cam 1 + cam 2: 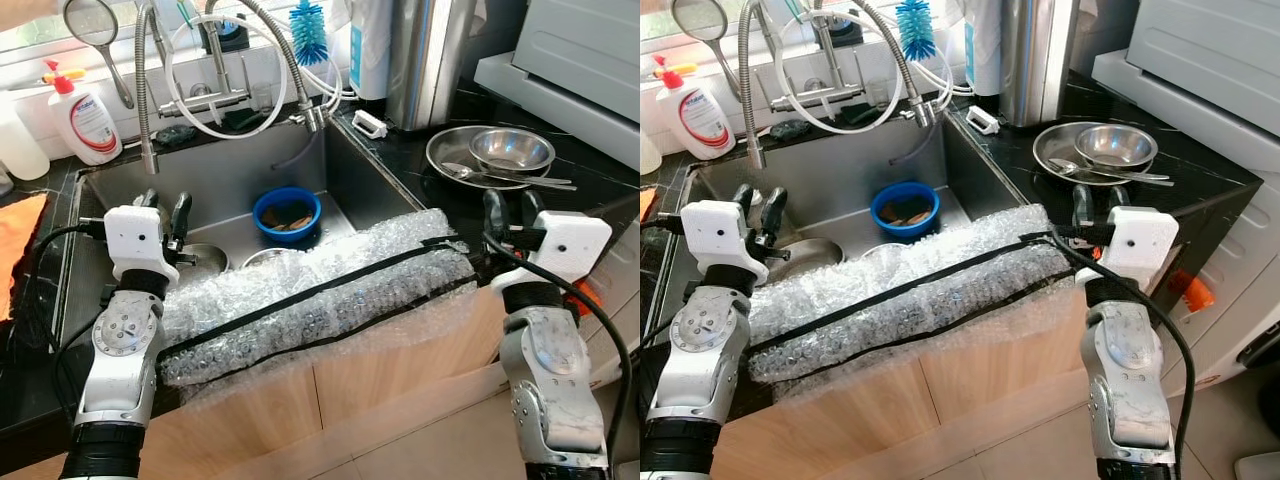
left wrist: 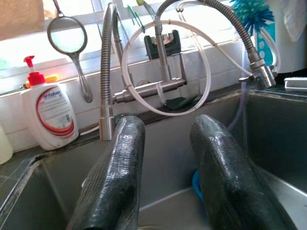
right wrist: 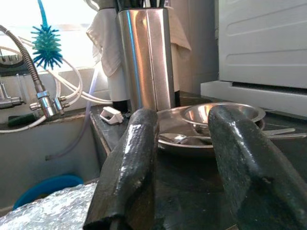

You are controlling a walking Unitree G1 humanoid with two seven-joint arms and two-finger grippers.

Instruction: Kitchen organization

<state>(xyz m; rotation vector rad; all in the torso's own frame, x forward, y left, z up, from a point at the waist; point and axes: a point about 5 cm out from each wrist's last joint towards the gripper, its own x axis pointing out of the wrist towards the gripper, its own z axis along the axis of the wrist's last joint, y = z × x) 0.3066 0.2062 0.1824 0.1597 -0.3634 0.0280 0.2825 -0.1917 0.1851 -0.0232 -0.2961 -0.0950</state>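
A blue bowl [image 1: 287, 213] with brown scraps sits in the steel sink [image 1: 230, 170], beside steel dishes [image 1: 205, 258] partly hidden behind bubble wrap. On the black counter to the right, a steel plate [image 1: 445, 150] carries a small steel bowl [image 1: 511, 149] and spoons [image 1: 500, 177]. My left gripper [image 1: 166, 212] is open over the sink's near left corner, holding nothing. My right gripper [image 1: 512, 212] is open above the counter, just in front of the plate. Seen from the wrists, the left fingers [image 2: 117, 163] point at the faucet and the right fingers [image 3: 136, 153] point at the plate.
Bubble wrap [image 1: 310, 300] with black tape covers the sink's front edge. Spring faucets and hoses [image 1: 225, 80] arch over the sink's back. A soap bottle [image 1: 85, 115], a strainer [image 1: 95, 25], a blue brush [image 1: 309, 30] and a tall steel canister [image 1: 425, 55] line the rear. A white appliance [image 1: 580, 60] stands far right.
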